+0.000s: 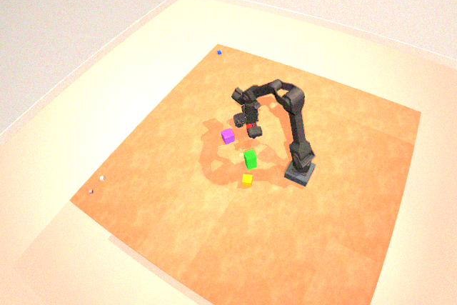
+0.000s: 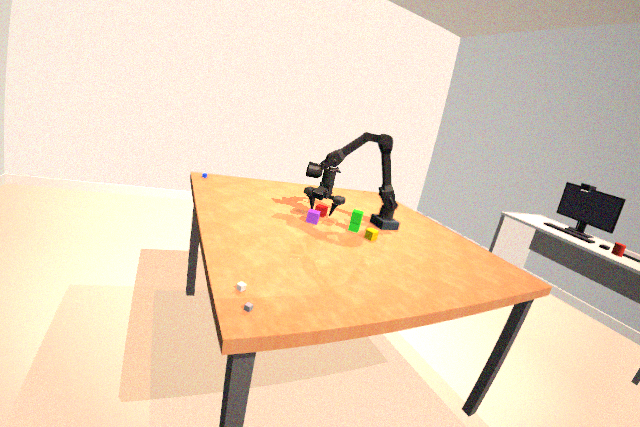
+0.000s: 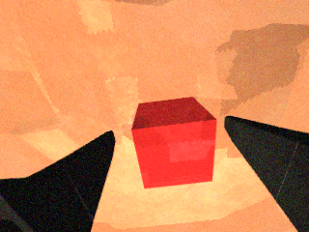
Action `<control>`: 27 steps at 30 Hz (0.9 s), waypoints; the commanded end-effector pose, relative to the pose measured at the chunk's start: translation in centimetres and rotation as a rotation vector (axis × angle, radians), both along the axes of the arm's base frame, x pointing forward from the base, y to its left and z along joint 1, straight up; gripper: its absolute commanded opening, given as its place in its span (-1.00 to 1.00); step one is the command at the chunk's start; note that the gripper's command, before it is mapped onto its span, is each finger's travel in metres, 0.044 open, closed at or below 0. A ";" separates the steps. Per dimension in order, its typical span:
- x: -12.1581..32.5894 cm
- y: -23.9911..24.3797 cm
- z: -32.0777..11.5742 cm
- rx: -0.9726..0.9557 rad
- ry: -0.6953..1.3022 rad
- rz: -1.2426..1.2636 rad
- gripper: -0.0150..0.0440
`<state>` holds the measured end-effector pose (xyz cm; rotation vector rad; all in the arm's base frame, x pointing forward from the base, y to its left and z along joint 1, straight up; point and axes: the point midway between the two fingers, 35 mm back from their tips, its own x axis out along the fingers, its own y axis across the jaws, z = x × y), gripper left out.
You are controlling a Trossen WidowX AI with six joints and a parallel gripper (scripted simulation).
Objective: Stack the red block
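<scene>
The red block (image 1: 249,126) (image 2: 322,210) (image 3: 176,157) sits on the table (image 1: 258,228) (image 2: 330,282), partly hidden by my gripper in the top view. My gripper (image 1: 246,128) (image 2: 322,212) (image 3: 168,129) is open and points down over the red block. In the wrist view the block shows between the two fingertips, with a gap on each side. The green tower (image 1: 250,160) (image 2: 355,220), two green blocks high, stands upright, apart from the red block. It is out of the wrist view.
A purple block (image 1: 228,136) (image 2: 313,216) lies close to the red block. A yellow block (image 1: 247,180) (image 2: 371,234) lies near the tower. A blue cube (image 1: 219,52) (image 2: 204,175), a white cube (image 1: 102,178) (image 2: 241,286) and a grey cube (image 1: 91,191) (image 2: 248,307) lie near table corners.
</scene>
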<state>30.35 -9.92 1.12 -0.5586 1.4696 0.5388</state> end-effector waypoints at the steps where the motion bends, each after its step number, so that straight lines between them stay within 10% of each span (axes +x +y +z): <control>1: -0.1 -0.1 0.0 -0.004 0.004 -0.005 1.00; 11: -0.1 -0.1 0.0 -0.004 0.004 -0.005 0.11; 27: -0.1 0.0 4.0 -0.004 0.004 -0.005 -0.49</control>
